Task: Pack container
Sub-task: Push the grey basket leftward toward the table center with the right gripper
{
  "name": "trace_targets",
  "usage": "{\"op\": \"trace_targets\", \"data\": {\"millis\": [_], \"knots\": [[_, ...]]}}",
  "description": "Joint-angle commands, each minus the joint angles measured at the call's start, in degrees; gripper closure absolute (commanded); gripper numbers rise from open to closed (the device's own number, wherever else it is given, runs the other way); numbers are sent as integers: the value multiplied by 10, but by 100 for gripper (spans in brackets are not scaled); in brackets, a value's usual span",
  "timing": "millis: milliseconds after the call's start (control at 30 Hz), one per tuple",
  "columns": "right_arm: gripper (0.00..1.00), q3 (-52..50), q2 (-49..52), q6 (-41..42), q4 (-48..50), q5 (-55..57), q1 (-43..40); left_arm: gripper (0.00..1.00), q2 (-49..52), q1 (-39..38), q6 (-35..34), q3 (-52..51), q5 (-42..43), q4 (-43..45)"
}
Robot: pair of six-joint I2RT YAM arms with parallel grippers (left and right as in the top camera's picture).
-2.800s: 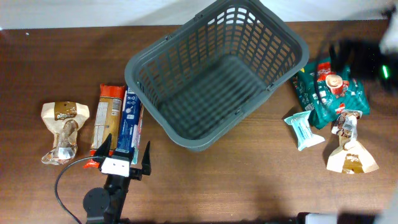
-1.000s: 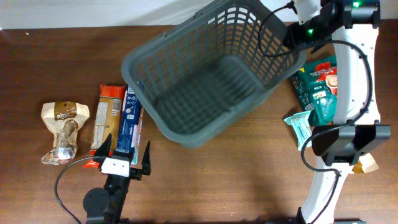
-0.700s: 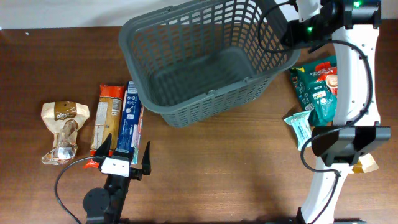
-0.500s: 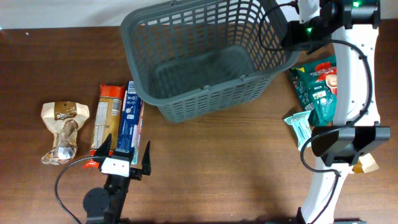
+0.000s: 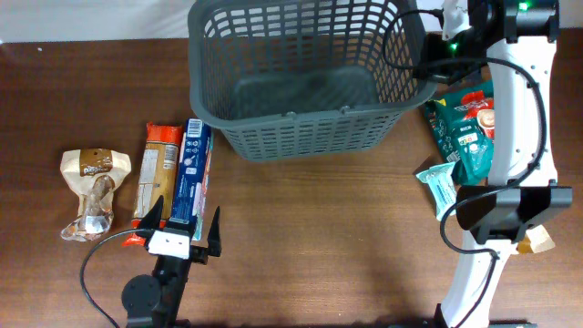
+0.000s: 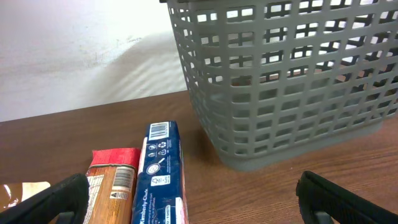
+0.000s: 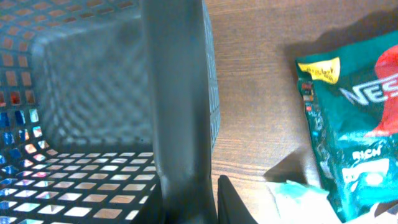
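— Where is the container (image 5: 310, 137)?
— At the far middle of the wooden counter (image 5: 346, 246), with its back rim cut off by the top edge of the overhead view.
— What does it look like?
— A big dark grey plastic basket, rectangular with rounded corners. The walls are slotted lattice all round, with a thick solid rim on top. Its smooth, solid floor shows through the open top.
— Is it flat on its base?
— Can't tell. From above you see the outer face of the near wall, so it may be tipped a little.
— And the right hand (image 7: 189, 202)?
— At the basket's right rim. Its wrist camera shows the thick rim running straight through the grip, and one finger (image 7: 233, 205) lies against the outside. It is pinching the rim.
— The left hand (image 5: 187, 217)?
— Spread wide at the near left, holding nothing, well apart from the basket. A blue packet (image 5: 189, 173) lies just ahead of it beside an orange packet (image 5: 157, 173), near the basket's left corner.
— What's on the right side?
— A green bag (image 5: 469, 132) and a pale teal pack (image 5: 440, 187), on the counter beside the basket.
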Motion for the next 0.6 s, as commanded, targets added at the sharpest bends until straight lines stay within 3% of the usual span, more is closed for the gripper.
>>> {"op": "trace_targets", "data": {"millis": [0,333,367,400,433,567], "knots": [[96,-5,4,63,-19,77,-2,1,-5,-2,-7,-4,-3,0],[96,-5,4,45,-18,77,-1,1,-5,-2,-7,-4,-3,0],[84,-5,4,32,-12,77,-1,1,-5,-2,-7,-4,-3,0],[52,-5,3,19,-4,77,-1,1,-5,-2,-7,-4,-3,0],[37,-4,2,9,2,77,-1,1,-5,-2,-7,-4,-3,0],[25,16,-10,-28,30,76,-1,1,-5,-2,-7,-4,-3,0]]}}
